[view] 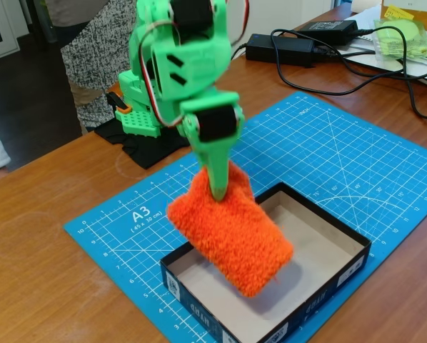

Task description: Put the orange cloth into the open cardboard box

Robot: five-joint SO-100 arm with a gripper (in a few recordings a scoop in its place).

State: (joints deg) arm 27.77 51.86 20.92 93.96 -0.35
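Mid-carry, and well into the placing step. Green gripper [219,187] clamped on the upper edge of the orange cloth [231,232], fingers pinched into the fluff near its top corner. Cloth hanging clear in the air, tilted, lower end dipping toward the right of the fixed view. Directly beneath: the open cardboard box [340,274], dark walls, pale floor, sitting on the blue cutting mat [328,150]. A shadow of the cloth falling on the box floor, so no contact yet by the look of it.

Lift and transport judged done; only the release left. Next move calling for a release from this height, though the cloth's left corner overhangs the near-left wall and could catch on the rim. Then a clean retreat upward so the terry pile doesn't cling and drag back out. Thick, soft fabric, likely to flop flat once dropped.

Off the mat, on the wooden table [49,271]: black power adapters [299,44] with cables, and a pale green wrapped item [406,36] at the far right.
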